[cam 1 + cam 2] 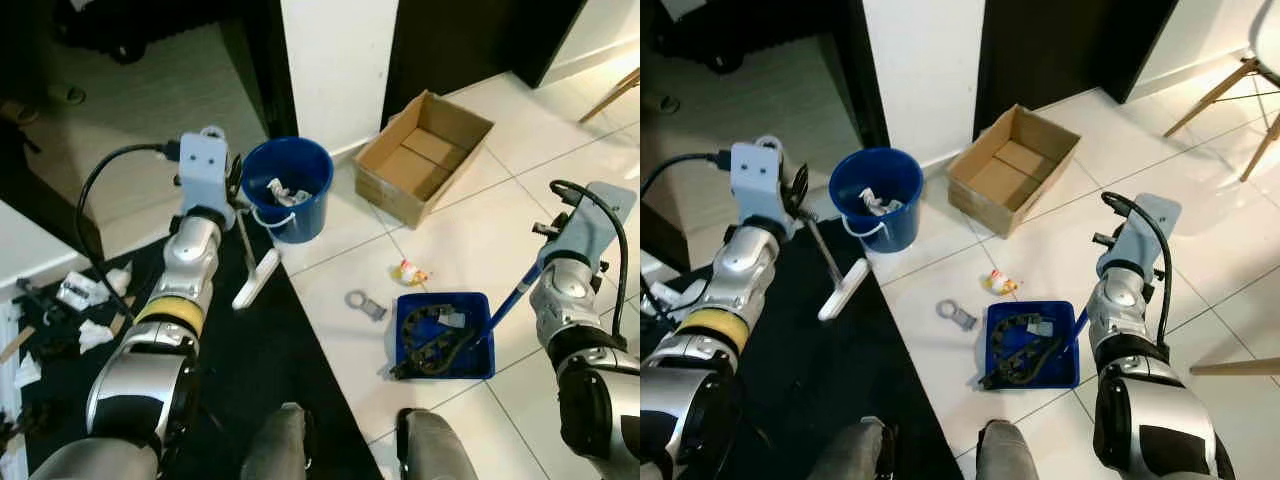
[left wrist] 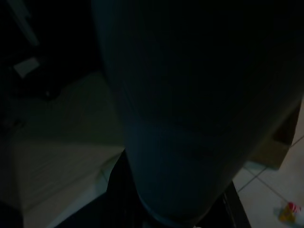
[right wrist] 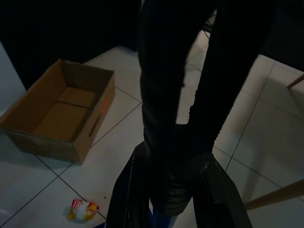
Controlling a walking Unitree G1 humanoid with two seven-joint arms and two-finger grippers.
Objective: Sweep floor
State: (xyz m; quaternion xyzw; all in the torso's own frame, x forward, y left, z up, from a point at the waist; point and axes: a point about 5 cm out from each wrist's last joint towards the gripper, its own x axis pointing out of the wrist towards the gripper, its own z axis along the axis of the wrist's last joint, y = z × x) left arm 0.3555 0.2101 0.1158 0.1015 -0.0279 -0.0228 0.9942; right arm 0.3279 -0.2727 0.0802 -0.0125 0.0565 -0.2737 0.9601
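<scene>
My left gripper (image 1: 235, 188) is shut on the thin handle of a brush, just left of a blue bucket (image 1: 288, 185) holding scraps. The brush's white head (image 1: 256, 278) rests at the edge of the black mat. My right gripper (image 3: 175, 190) is shut on the blue handle (image 1: 512, 293) of a blue dustpan (image 1: 480, 345). The dustpan lies flat on the white tiles with a black chain-like piece and small bits in it. A yellow and red wrapper (image 1: 410, 271) and a grey ring-shaped piece (image 1: 365, 304) lie on the tiles just beyond the pan.
An open, empty cardboard box (image 1: 420, 155) stands behind the wrapper, by the white wall (image 1: 335, 60). A black mat (image 1: 250, 380) covers the floor on the left, with white paper scraps (image 1: 90, 300) at its far left. Wooden chair legs (image 1: 1220, 90) stand far right.
</scene>
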